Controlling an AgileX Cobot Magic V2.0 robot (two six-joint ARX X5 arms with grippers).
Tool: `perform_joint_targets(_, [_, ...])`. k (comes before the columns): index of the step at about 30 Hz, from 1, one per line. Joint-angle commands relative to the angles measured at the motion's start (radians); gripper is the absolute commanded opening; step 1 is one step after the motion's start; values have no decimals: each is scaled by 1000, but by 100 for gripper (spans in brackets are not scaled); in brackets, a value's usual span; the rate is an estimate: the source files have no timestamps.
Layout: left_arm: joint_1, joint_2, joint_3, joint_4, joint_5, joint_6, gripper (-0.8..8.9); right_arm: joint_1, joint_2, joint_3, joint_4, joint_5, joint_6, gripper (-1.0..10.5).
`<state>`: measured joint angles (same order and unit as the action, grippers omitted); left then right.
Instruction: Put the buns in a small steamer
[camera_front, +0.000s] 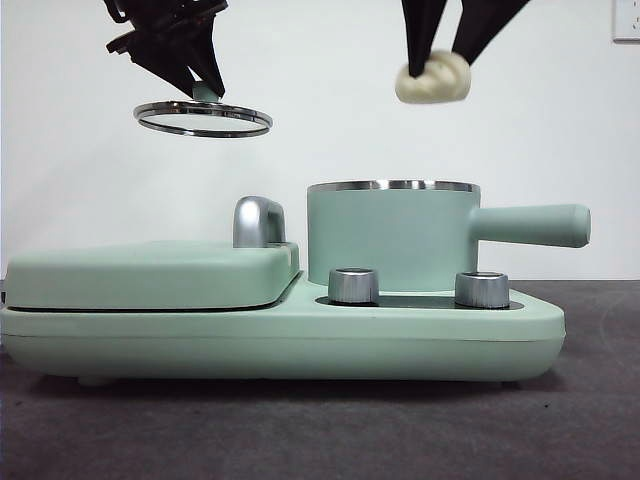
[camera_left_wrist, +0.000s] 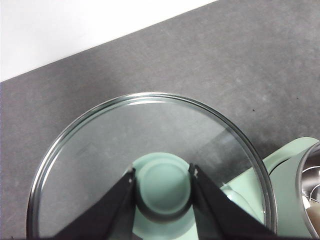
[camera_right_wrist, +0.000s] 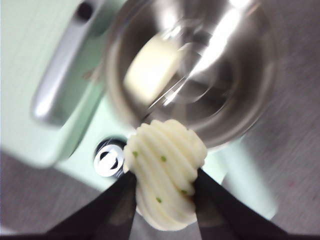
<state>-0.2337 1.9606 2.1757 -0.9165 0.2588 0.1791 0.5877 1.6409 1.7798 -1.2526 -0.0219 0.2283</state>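
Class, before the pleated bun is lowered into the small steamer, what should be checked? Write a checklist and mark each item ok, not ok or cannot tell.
1. Lid off the small steamer: ok. The left gripper holds the lid by its knob, up and to the side.
2. Grip on the pleated bun: ok. The right gripper is shut on it.
3. Bun above the opening: ok. The front view shows it over the steel rim.
4. Room inside: ok. The plain bun lies to one side.
5. Steamer seated firmly on its base: cannot tell.
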Motion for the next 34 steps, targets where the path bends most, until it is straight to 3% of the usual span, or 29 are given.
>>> perform_joint_targets(1, [-4,-6,42,26,3,-8,24,-32,91,80,-8,-7,-76,158])
perform_joint_targets(8, [-4,-6,42,26,3,-8,24,-81,240,122,11,-7,-139,159])
perform_joint_targets(23, [-4,-6,42,27,3,-8,24,-87,371,122,45,-8,-158,162])
perform_joint_targets(29, [-4,-6,42,27,3,-8,24,-87,379,124,44,-8,-157,280])
perform_joint_targets(31, [-4,-6,42,27,3,-8,24,-87,378,128,40,-8,-158,383])
perform_joint_targets(34, [-4,-6,42,27,3,-8,24,-87,377,173,-2,-4,-159,402])
